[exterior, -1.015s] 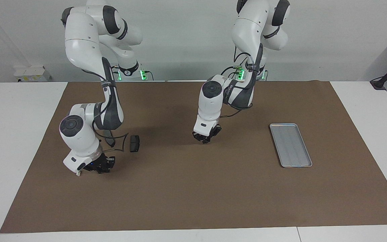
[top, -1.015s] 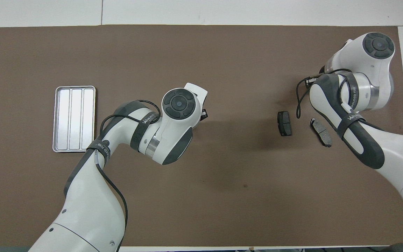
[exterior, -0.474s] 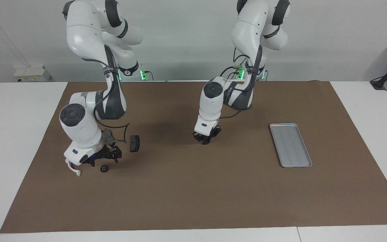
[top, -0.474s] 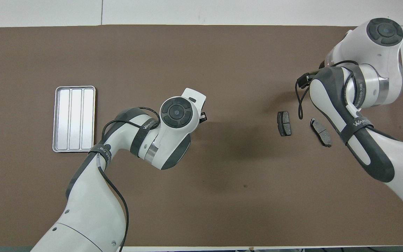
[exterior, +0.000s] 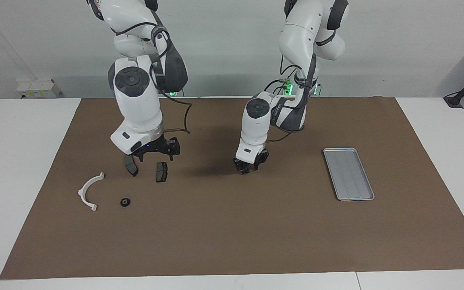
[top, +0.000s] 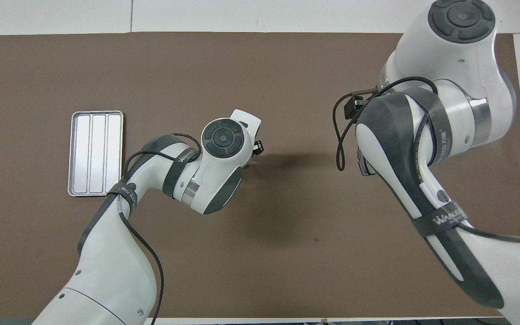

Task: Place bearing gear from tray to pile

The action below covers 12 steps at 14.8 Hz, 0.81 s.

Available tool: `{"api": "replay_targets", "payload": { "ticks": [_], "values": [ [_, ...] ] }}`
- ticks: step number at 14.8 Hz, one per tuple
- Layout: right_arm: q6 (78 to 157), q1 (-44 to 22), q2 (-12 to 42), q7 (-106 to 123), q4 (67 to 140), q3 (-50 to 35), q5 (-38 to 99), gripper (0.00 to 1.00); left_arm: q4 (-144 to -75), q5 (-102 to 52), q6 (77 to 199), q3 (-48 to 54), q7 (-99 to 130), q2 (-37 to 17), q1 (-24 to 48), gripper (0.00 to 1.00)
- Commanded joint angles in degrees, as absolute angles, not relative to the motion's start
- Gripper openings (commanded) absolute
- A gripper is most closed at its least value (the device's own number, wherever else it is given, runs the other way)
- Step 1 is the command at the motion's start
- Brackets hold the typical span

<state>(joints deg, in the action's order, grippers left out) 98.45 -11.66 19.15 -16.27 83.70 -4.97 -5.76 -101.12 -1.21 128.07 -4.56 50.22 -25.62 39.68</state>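
Observation:
The bearing gear (exterior: 125, 202), a small black ring, lies on the brown mat beside the white plastic arc (exterior: 90, 192) of the pile. It is farther from the robots than the two dark brake-pad pieces (exterior: 130, 165) (exterior: 161, 172). My right gripper (exterior: 157, 155) hangs open and holds nothing, raised over those two pieces. In the overhead view the right arm hides the gear, the arc and most of the pile. The silver tray (exterior: 349, 173) (top: 96, 153) lies bare toward the left arm's end. My left gripper (exterior: 250, 167) (top: 256, 146) waits low over the middle of the mat.
The brown mat (exterior: 232, 233) covers most of the white table. One brake-pad piece (top: 363, 164) peeks out from under the right arm in the overhead view. The right arm's cable loops hang beside its wrist.
The right gripper opened and left the gear on the mat by the white arc. It then rose and drew back toward the robots, over the brake-pad pieces. The left arm barely moved.

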Motion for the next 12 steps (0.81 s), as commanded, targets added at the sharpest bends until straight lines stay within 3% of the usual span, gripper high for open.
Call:
{"api": "replay_targets", "payload": {
  "ticks": [1, 4, 10, 12],
  "values": [
    [97.6, -12.7, 19.3, -19.9, 83.2, -5.0, -4.9, 1.0, -97.7, -0.5, 117.3, -4.7, 42.4, -18.8, 34.4, 1.0],
    [98.8, -15.2, 19.5, -27.7, 83.7, -5.7, -3.6, 1.0, -97.7, -1.2, 113.0, -4.7, 32.0, -12.4, 26.9, 1.0],
    [112.8, -27.1, 26.3, -53.1, 85.3, -5.8, -3.1, 1.0, -96.9, -0.6, 110.1, -4.7, 10.3, -11.2, 11.1, 1.0],
    [114.2, -30.7, 31.7, -59.2, 83.6, -5.5, -4.1, 1.0, -97.1, -1.1, 110.6, -4.7, 8.3, -11.2, 8.9, 1.0]
  ]
}}
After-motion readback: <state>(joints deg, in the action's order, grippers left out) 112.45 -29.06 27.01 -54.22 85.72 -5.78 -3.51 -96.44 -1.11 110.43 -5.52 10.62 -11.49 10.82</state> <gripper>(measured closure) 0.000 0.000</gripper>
